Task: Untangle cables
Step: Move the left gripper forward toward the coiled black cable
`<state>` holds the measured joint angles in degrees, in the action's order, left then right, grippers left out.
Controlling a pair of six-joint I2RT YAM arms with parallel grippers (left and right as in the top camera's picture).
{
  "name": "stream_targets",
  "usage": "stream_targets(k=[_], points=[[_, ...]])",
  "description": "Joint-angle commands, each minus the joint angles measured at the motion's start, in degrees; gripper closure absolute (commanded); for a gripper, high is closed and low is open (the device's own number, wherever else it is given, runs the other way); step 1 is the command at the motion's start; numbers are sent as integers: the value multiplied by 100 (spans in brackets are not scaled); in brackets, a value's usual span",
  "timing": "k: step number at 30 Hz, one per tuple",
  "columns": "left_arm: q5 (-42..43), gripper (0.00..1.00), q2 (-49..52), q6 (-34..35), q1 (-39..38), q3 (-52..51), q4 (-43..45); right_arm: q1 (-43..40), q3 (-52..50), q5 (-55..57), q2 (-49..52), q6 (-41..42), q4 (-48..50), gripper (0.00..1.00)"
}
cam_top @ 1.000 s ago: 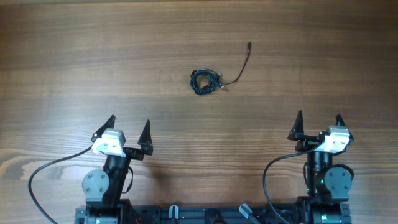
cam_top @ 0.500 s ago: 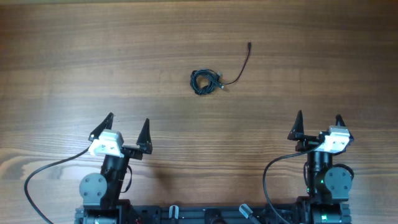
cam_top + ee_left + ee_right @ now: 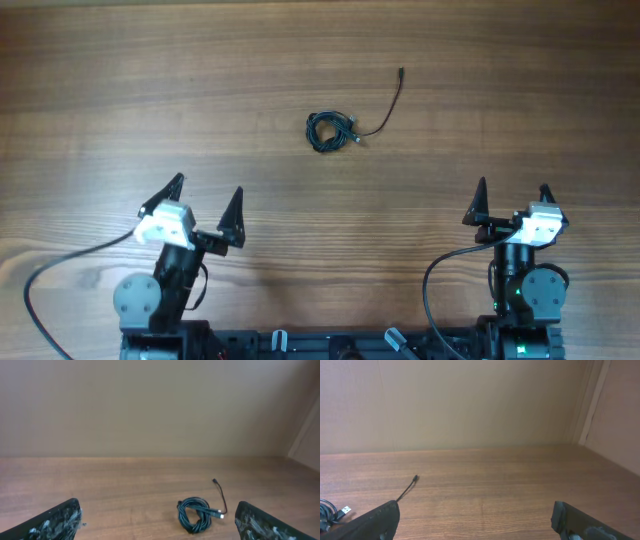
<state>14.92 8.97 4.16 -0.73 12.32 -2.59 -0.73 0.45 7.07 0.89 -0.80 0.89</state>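
The cables [image 3: 328, 131] lie bunched in a small black coil near the middle of the wooden table [image 3: 120, 90], with one thin strand [image 3: 388, 103] trailing up and to the right to a small plug tip. The left wrist view shows the same cables [image 3: 195, 515] ahead and right of centre. Only part of the coil, the loose strand [image 3: 407, 489] and a plug end show at the left of the right wrist view. My left gripper [image 3: 208, 196] stands open well below and left of the coil. Far to the lower right, my right gripper [image 3: 511, 189] is open too. Neither holds anything.
Both arm bases and their thick black cables [image 3: 60, 275] sit along the table's near edge. A plain wall [image 3: 150, 405] rises behind the table's far edge.
My left gripper has swung slightly to the left and turned a little. The right arm and the cables have not moved.
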Motion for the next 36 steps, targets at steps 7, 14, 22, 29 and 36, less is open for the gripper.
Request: stream_targets(k=[7, 14, 22, 29, 36], points=[[518, 0, 1797, 79, 22, 1064, 24, 33, -17, -55, -61, -70, 15, 0], [916, 0, 2686, 402, 22, 1469, 22, 33, -17, -55, -61, -66, 15, 0], [975, 0, 2828, 726, 22, 1696, -258, 33, -17, -55, -61, -66, 15, 0], [1462, 0, 2828, 721, 22, 1808, -256, 33, -17, -55, -61, -66, 15, 0], [1764, 0, 2828, 728, 22, 1808, -234, 33, -17, -55, -61, -66, 15, 0]])
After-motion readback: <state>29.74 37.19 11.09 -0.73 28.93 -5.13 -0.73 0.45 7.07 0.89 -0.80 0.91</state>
